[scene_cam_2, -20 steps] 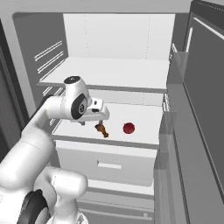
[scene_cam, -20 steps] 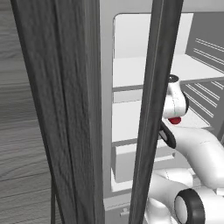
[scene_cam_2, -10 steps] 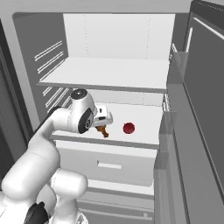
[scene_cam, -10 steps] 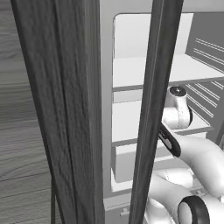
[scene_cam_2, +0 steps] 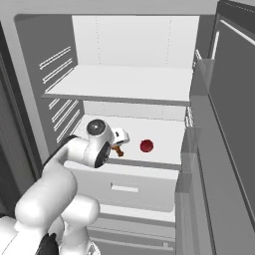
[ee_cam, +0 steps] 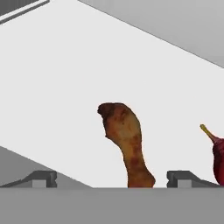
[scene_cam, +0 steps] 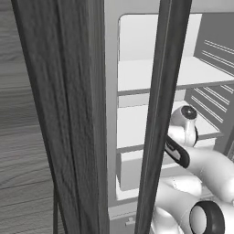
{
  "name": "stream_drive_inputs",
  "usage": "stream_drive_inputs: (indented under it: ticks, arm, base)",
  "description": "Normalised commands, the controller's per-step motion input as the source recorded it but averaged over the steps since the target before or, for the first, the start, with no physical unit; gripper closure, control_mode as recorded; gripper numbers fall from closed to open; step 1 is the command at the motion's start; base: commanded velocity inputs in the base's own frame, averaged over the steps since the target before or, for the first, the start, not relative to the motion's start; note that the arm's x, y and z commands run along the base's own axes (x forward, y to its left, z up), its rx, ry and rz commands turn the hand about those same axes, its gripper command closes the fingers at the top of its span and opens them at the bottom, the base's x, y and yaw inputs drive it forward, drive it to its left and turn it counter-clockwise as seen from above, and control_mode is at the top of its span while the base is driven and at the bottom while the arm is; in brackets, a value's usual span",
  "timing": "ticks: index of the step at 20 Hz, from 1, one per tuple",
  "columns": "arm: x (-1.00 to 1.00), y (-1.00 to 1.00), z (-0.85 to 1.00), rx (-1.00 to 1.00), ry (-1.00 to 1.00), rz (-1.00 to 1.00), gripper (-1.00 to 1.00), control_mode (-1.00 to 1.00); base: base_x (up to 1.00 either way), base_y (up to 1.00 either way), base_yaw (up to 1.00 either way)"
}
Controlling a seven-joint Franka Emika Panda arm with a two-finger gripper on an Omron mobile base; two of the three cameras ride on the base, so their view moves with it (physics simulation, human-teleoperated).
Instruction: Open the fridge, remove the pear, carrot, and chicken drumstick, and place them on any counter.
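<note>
Fridge (scene_cam_2: 134, 60) open; wide jaws straddle the chicken drumstick (ee_cam: 127, 140), ungripped; pear (scene_cam_2: 146, 146) also awaits on the shelf.

White middle fridge shelf (scene_cam_2: 164, 137) — a brown chicken drumstick (ee_cam: 127, 142) lies on it, a dark-red pear (scene_cam_2: 146, 146) just beside the drumstick.

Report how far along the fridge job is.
Done: the fridge stands open, its door swung out to the right.

In hand: nothing is held. The open gripper straddles the chicken drumstick lying on the middle shelf, fingertips either side, not yet closed.

Left: grasp the drumstick and carry it out, then the pear beside it. No carrot or counter is visible here.
</note>
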Motion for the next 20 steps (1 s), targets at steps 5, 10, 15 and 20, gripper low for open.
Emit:
stream_drive_inputs:
  ticks: [5,10,15,20]
  arm:
    - [0.47,-0.04,-0.04,0.0,-0.01,0.05,-1.0,-1.0]
    - [0.24,-0.14,-0.19,0.0,0.02,0.0,-1.0,-1.0]
    - [0.26,-0.07,-0.24,0.0,0.04,0.0,-1.0,-1.0]
    - [0.41,0.0,-0.27,0.0,0.04,0.0,-1.0,-1.0]
  base:
    - [0.0,0.0,0.0]
    - [0.0,0.0,0.0]
    - [0.0,0.0,0.0]
    - [0.0,0.0,0.0]
